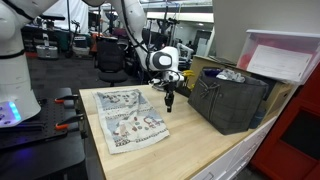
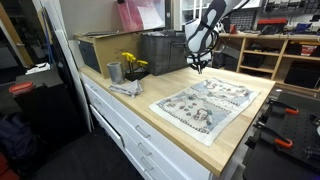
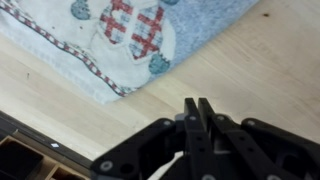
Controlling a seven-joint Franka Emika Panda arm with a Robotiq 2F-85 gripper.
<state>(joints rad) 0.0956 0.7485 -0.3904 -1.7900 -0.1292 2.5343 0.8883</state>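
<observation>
A patterned cloth (image 1: 125, 118) (image 2: 205, 103) printed with snowmen lies flat on the wooden counter (image 1: 190, 135) (image 2: 150, 90). My gripper (image 1: 169, 103) (image 2: 199, 68) hangs just above the bare wood past the cloth's edge, on the side toward the dark crate. In the wrist view the cloth (image 3: 120, 35) fills the upper left, with its corner nearest me. There the gripper (image 3: 197, 101) is shut: the black fingers stand almost together with only a thin slit and nothing held between them.
A dark grey crate (image 1: 228, 100) (image 2: 160, 52) stands on the counter close beside the gripper. A clear bin (image 1: 280, 55) sits behind it. Yellow flowers (image 2: 132, 64), a metal cup (image 2: 114, 72) and a brown box (image 2: 100, 50) occupy the counter's far end.
</observation>
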